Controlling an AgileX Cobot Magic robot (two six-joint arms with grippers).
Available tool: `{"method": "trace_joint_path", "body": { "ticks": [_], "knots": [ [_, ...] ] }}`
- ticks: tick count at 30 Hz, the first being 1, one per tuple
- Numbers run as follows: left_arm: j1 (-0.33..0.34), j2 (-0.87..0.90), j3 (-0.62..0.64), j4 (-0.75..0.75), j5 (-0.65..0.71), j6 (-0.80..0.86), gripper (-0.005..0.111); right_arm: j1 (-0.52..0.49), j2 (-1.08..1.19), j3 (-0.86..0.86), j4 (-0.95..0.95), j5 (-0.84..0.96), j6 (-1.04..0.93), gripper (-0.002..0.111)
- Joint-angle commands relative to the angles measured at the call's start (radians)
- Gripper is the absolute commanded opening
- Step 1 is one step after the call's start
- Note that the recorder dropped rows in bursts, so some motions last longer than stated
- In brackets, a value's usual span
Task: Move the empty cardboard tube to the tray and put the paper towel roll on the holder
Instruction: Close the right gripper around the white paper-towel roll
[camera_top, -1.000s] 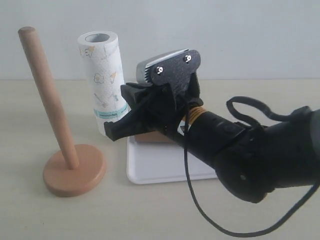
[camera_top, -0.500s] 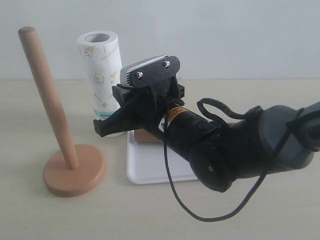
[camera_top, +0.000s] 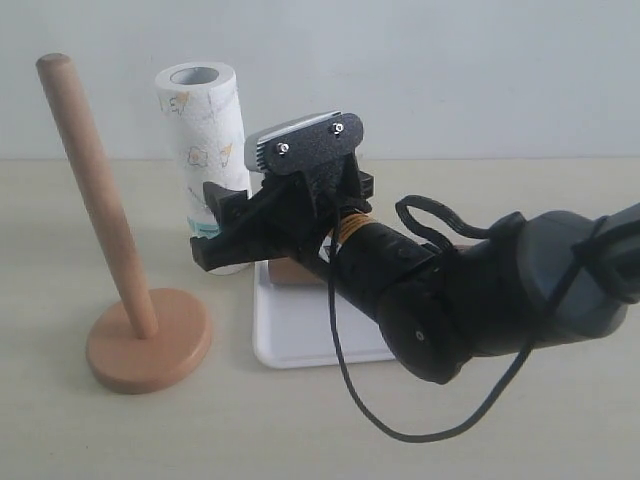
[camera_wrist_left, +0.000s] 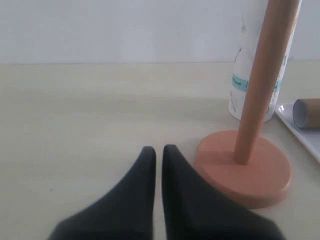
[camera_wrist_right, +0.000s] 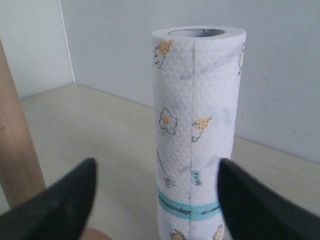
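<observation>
Right end effector (camera_wrist_right: 156, 162) before towel roll (camera_wrist_right: 197, 115)

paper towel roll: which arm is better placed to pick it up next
Right. The right gripper is open and aimed at the upright paper towel roll, which shows between its fingers. The left gripper is shut, above the table near the base of the holder.

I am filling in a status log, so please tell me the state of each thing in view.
paper towel roll: upright, not held
holder: pole bare
empty cardboard tube: lying on its side
tray: carries the tube
right pincer: open, aimed at roll
left pincer: shut, empty
</observation>
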Motion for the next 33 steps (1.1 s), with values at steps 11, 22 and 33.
{"method": "trace_joint_path", "body": {
  "ticks": [11,22,33],
  "knots": [
    [0.003,-0.004,0.004,0.0,-0.001,0.006,0.004,-0.001,-0.001,-0.005,0.114,-0.028,-0.106,0.105],
    [0.003,-0.004,0.004,0.0,-0.001,0.006,0.004,-0.001,0.16,-0.192,0.1,-0.012,-0.099,0.105],
    [0.003,-0.004,0.004,0.0,-0.001,0.006,0.004,-0.001,0.218,-0.255,0.104,-0.027,-0.05,0.105]
  ]
}}
